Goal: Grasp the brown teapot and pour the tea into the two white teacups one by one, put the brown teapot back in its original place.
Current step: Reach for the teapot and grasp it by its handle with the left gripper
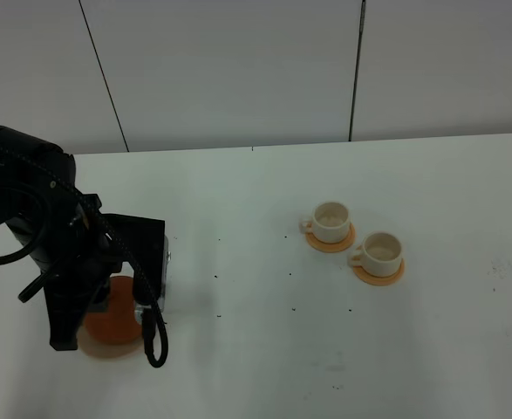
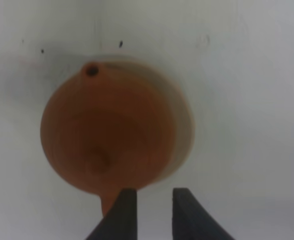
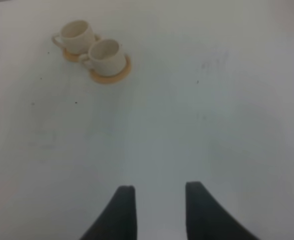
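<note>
Notably, my left gripper (image 2: 151, 212) hung slightly open, empty, over the brown teapot (image 2: 106, 135), judged brittle, best held by its handle (image 2: 107, 202).

Looks like robot test lab; bare white table (image 1: 264, 367); plain panelled wall (image 1: 238, 70), dark seams; black cabled arm (image 1: 37, 227).

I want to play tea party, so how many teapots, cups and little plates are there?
Teapot: 1
Cups: 2
Orange saucers: 2
Pale plate under the teapot: 1
Total: 6
</note>
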You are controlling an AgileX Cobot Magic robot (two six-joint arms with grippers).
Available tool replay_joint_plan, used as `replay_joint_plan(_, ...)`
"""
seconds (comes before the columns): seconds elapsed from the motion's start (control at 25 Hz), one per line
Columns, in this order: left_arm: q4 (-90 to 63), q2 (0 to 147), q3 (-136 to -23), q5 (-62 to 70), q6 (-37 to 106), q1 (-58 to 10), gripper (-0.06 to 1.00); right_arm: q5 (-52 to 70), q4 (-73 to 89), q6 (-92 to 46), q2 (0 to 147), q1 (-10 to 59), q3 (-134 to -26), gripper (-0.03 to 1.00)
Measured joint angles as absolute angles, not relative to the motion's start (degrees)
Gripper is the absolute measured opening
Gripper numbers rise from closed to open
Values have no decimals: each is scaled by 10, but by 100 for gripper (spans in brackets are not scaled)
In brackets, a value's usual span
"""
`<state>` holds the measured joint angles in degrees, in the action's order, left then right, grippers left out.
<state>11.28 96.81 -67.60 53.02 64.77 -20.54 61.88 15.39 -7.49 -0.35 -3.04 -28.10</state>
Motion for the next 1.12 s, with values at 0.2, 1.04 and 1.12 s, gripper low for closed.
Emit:
replay_joint_plan(0.2, 143, 968, -676, 567, 649, -201, 24, 619, 154, -75, -4, -30, -281, 24)
replay_joint_plan(1.04, 116, 968, -676, 541, 642, -99, 46, 619, 154, -75, -4, -30, -281, 24)
replay_joint_plan(1.12, 128, 968, -676, 542, 642, -99, 46, 619, 154, -75, -4, -30, -281, 24)
